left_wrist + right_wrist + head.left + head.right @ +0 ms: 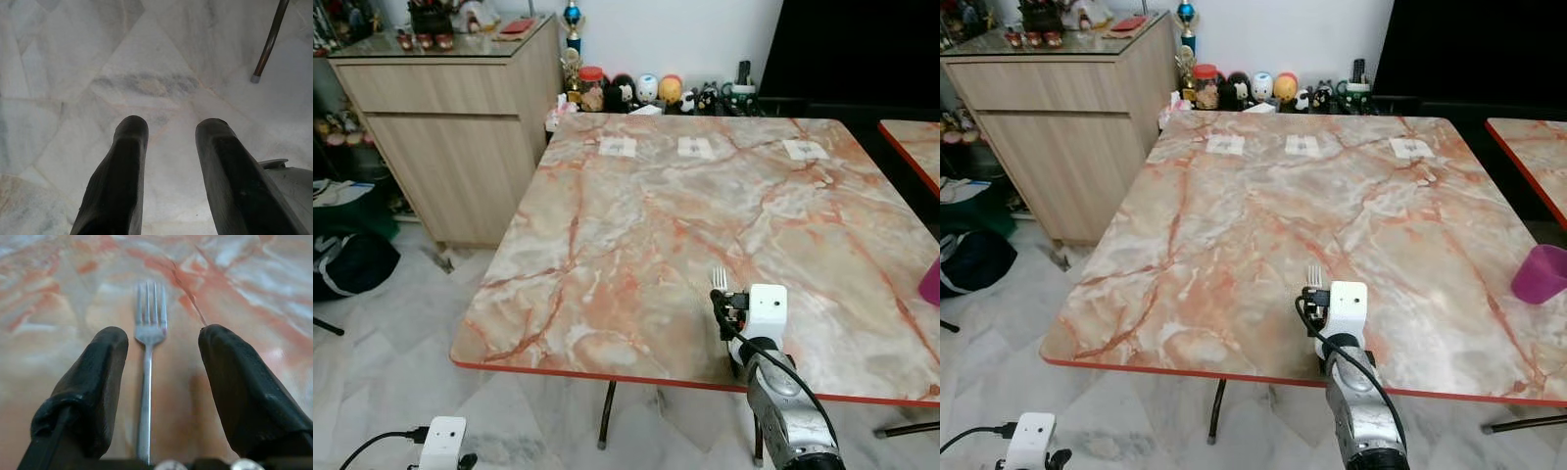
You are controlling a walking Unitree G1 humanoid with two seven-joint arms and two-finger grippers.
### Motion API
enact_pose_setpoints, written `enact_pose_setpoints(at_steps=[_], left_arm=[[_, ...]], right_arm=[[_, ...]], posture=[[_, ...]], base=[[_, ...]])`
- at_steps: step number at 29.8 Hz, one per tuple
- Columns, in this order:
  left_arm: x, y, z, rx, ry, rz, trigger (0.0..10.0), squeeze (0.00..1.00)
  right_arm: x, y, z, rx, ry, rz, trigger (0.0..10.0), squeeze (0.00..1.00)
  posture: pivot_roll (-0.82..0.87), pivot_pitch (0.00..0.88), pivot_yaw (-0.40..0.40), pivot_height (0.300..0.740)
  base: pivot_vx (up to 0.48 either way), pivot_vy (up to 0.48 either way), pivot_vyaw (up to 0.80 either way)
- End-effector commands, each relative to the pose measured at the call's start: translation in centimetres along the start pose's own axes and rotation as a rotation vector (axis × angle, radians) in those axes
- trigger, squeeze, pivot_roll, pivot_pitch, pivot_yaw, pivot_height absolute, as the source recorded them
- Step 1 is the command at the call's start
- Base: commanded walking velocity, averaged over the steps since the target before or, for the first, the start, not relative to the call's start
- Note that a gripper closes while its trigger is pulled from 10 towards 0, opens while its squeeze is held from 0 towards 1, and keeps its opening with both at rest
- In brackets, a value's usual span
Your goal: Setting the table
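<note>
My right pincer [159, 396] is released, its 2 fingers [90, 382] straddling the fork [149, 333], which lies flat on the marble counter [636, 206] near its front edge, tines pointing away from me. To leave it well, I judge I should back straight off the handle without nudging it. My left pincer [176, 161] hangs parted over the floor [73, 58], below that edge.
</note>
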State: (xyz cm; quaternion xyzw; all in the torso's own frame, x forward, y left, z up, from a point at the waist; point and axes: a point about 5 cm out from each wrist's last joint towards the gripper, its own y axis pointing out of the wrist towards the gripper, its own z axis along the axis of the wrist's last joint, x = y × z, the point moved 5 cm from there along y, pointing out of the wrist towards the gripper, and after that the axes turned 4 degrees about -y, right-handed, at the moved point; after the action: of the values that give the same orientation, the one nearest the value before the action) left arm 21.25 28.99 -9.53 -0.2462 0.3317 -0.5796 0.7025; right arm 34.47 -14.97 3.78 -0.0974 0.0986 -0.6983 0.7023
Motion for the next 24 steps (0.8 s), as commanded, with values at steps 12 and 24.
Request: enact_pose_setpoints(at_steps=[12,24], left_arm=[[-0.1,-0.1,-0.4,-0.017,0.003,0.003,10.0,0.0],[-0.1,-0.1,-0.4,-0.019,0.003,0.001,10.0,0.0]], right_arm=[[-0.3,0.7,-0.3,-0.053,0.079,0.019,10.0,0.0],[-0.4,1.1,-1.0,-0.099,0.071,0.029,10.0,0.0]], posture=[[0.1,0.006,-0.01,0.74],[0.1,0.006,-0.009,0.74]], base=[[0.0,0.0,0.0],[0.0,0.0,0.0]])
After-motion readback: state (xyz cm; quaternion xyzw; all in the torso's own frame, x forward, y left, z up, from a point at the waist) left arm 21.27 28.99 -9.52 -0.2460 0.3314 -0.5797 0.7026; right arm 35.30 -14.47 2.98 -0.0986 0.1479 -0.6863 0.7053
